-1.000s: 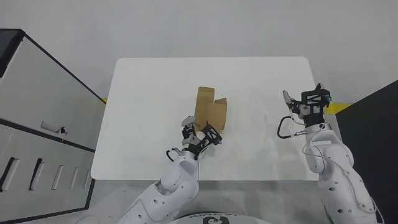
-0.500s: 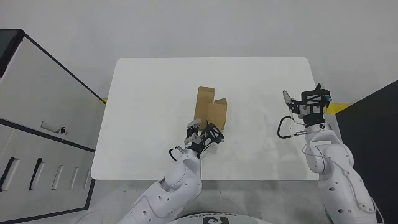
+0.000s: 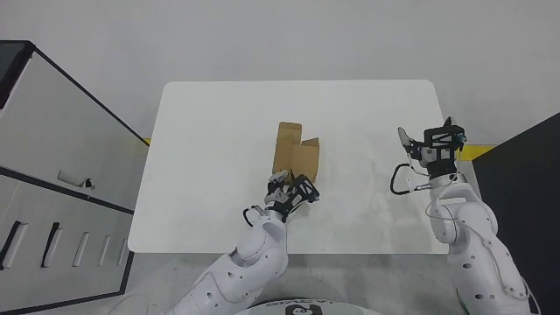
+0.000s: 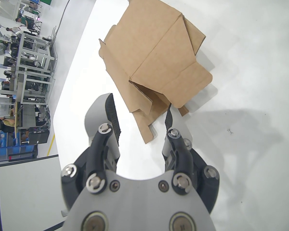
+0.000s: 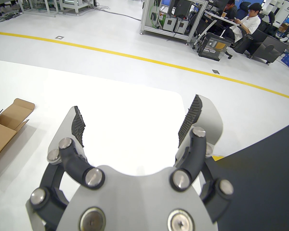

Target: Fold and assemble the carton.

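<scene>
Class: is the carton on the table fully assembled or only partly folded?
Partly folded: the carton has one end open and its flaps stick out loose, untucked. The open left gripper sits at its near flaps.

White arms [image 3: 472, 227]; grey left hand [image 4: 139, 103] and right hand [image 5: 136, 102] (black ribbed pads [image 5: 189, 118], silver screws [image 5: 94, 177]).

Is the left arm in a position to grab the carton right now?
Probably yes. The left gripper sits open right at the near flaps of the carton, and nothing on the table stands between them.
</scene>
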Available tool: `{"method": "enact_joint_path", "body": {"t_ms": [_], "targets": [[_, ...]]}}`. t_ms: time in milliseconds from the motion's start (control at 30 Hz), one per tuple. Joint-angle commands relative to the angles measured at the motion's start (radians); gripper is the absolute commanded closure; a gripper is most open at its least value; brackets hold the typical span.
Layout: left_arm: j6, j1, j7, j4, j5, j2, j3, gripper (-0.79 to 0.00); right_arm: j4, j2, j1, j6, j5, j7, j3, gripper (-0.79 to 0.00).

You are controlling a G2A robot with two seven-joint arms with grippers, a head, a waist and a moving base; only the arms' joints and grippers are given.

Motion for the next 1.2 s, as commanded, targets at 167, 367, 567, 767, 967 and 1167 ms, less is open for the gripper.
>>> {"method": "enact_joint_path", "body": {"t_ms": [167,367,567,767,967,1167], "targets": [[0.024,-0.018,0.016,0.031,-0.022,-0.017,0.01,-0.388,0.0,0.0,0.0,0.0,0.0,0.0,0.0,-0.785],[0.057,-0.03,0.024,0.059,-0.045,-0.032,0.008,-0.369,0.0,0.0,0.0,0.0,0.0,0.0,0.0,-0.785],[0.077,-0.033,0.029,0.077,-0.062,-0.042,0.0,-0.357,0.0,0.0,0.0,0.0,0.0,0.0,0.0,-0.785],[0.088,-0.027,0.037,0.084,-0.081,-0.048,-0.015,-0.289,0.0,0.0,0.0,0.0,0.0,0.0,0.0,-0.785],[0.088,-0.021,0.05,0.084,-0.096,-0.053,-0.03,-0.129,0.0,0.0,0.0,0.0,0.0,0.0,0.0,-0.785],[0.085,-0.012,0.075,0.067,-0.106,-0.054,-0.052,0.0,0.0,0.0,0.0,0.0,0.0,0.0,0.0,-0.785]]}}
